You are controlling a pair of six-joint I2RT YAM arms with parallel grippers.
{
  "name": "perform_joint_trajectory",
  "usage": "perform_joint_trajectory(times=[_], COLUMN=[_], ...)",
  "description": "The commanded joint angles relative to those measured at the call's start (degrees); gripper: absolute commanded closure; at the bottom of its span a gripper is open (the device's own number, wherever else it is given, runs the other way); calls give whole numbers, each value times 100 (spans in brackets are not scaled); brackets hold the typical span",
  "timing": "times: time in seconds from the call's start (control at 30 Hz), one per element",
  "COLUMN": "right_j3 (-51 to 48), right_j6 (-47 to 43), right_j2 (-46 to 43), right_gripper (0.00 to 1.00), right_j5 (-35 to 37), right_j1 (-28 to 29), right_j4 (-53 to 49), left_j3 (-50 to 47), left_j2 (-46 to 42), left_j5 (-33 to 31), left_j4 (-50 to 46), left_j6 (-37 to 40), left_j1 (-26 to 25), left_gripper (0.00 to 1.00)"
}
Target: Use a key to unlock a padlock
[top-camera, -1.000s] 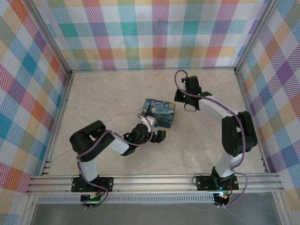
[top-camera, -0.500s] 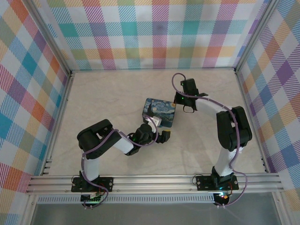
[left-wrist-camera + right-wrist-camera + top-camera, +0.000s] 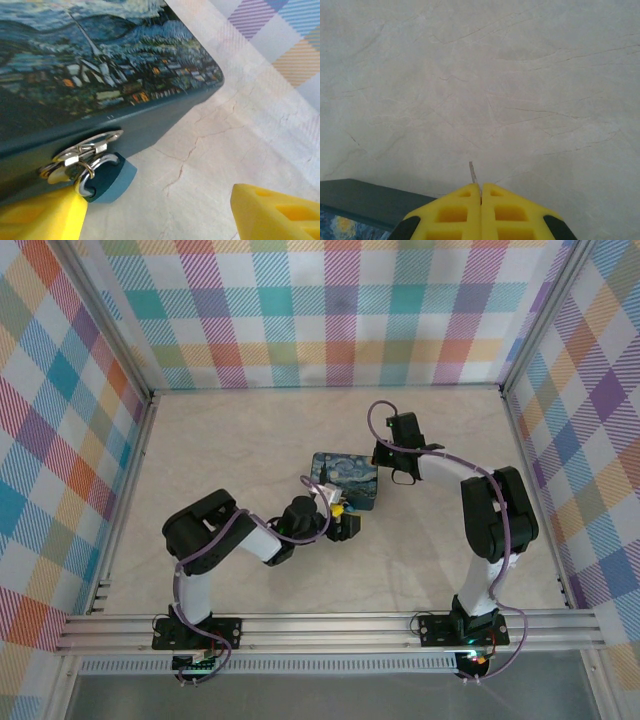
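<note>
A tin box (image 3: 345,478) printed with a starry-night painting lies mid-table. On its front hasp (image 3: 92,144) hangs a padlock (image 3: 111,181) with a blue body and a silver shackle. My left gripper (image 3: 160,217) is open right in front of the box. Its left fingertip (image 3: 42,216) is at the padlock's shackle, and the right fingertip (image 3: 277,210) stands far off over bare table. From above, the left gripper (image 3: 340,523) sits at the box's near corner. My right gripper (image 3: 480,186) is shut on the key (image 3: 471,172), whose thin blade pokes out ahead. It hovers at the box's far right edge (image 3: 383,453).
Plaid walls enclose the pale marble table (image 3: 230,440) on three sides. A corner of the box (image 3: 365,200) shows low on the left in the right wrist view. Open floor lies left of and behind the box.
My left gripper has slid in against the box's front and its jaws have narrowed around the padlock's place. The right gripper has shifted slightly toward the box, still shut.
</note>
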Motion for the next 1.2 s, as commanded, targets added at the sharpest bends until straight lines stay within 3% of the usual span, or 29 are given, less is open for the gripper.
perform_joint_trajectory(times=[0.0,0.17,0.57,0.8,1.17], right_j3=[-117,-179,-298,-360,-261], right_j6=[15,-11,-25,-116,-21], right_j2=[-202,-263,-404,-638,-1016], right_gripper=[100,100,100,100,100], right_j5=[-109,-98,-122,-12,687], right_j1=[-28,-28,-28,-28,-252], right_j4=[72,92,140,24,-795], left_j3=[119,167,428,288,215], left_j2=[166,276,486,415,426], left_j5=[390,558,387,573,705], left_j4=[524,645,282,595,573], left_j6=[-441,-652,-755,-831,-890], left_j1=[158,229,220,238,239], left_gripper=[25,30,23,32,36])
